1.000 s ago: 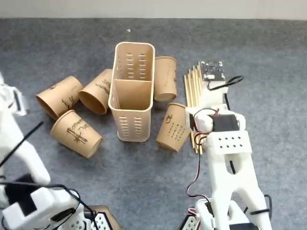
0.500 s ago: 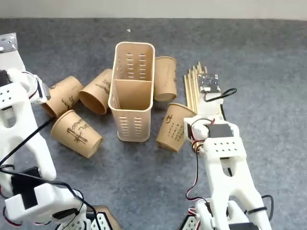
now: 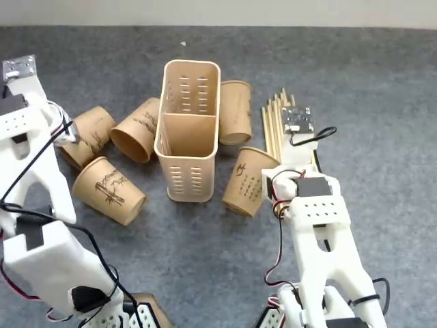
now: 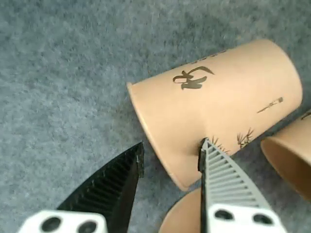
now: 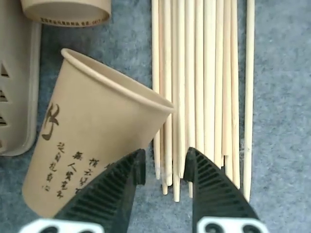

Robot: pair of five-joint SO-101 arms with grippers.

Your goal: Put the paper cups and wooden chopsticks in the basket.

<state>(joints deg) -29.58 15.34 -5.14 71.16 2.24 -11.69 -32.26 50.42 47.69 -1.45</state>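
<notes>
**Both arms poised for a first pick-up; basket not yet loaded**

High view: the basket stands mid-counter with nothing visible inside. The paper cups lie on their sides around it, and the wooden chopsticks lie in a row to its right.
Left wrist view: the left pincer is half open and empty, astride the end of a toppled cup.
Right wrist view: the right pincer is narrowly parted and empty, over the chopsticks' near ends and just beside a neighbouring cup.
Each likely needs to drop and close. The right should avoid snagging that cup's rim.
</notes>
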